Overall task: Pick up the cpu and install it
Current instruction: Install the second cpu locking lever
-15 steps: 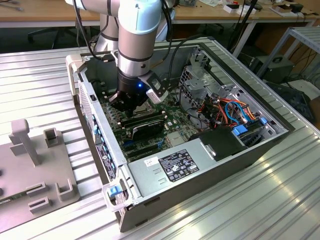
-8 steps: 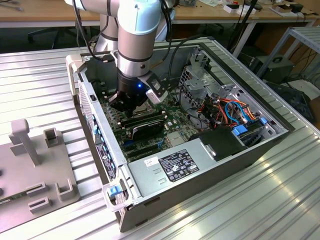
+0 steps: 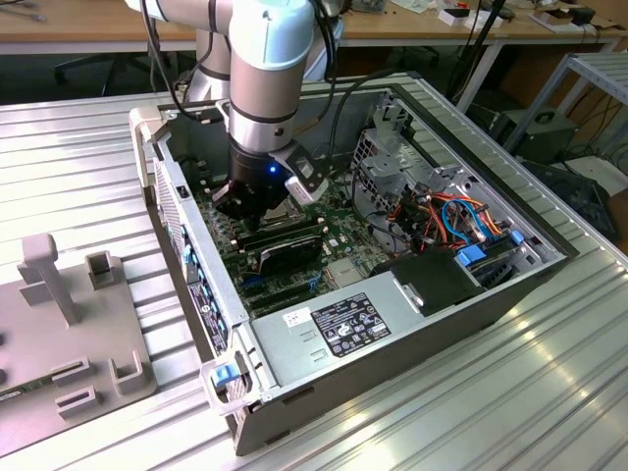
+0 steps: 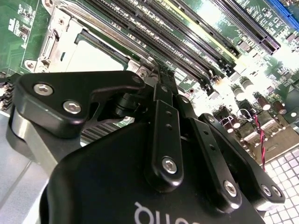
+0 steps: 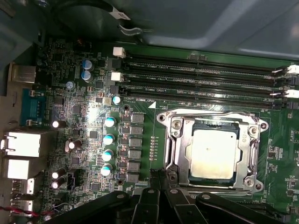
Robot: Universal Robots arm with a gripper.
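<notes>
Exterior view: nearest the lens lies the ribbed metal table (image 3: 471,392), carrying an open computer case (image 3: 324,363) with a grey power supply (image 3: 343,334) at its near edge. A grey fixture (image 3: 59,324) rests on the table at the exterior view's left. My arm (image 3: 260,69) reaches down into the case, and my gripper (image 3: 245,204) hangs low over the motherboard (image 3: 339,221), just beside the memory sticks (image 3: 285,240).

Second wrist view: black linkages and the gripper body occupy the foreground; my fingers (image 4: 163,98) stand pressed together at their tips, closed on nothing. Beyond them lie long memory slots (image 4: 187,28) and the socket (image 4: 70,42) with its metal frame.

First wrist view: my gripper (image 5: 160,179) appears with fingertips met, positioned just beside the socket (image 5: 212,151) edge. The cpu (image 5: 215,154), silver-grey and square, sits flat inside the socket, bordered by the metal load frame. Memory slots (image 5: 201,79) run parallel alongside the socket. Capacitors (image 5: 108,144) stand in a row near the socket.
</notes>
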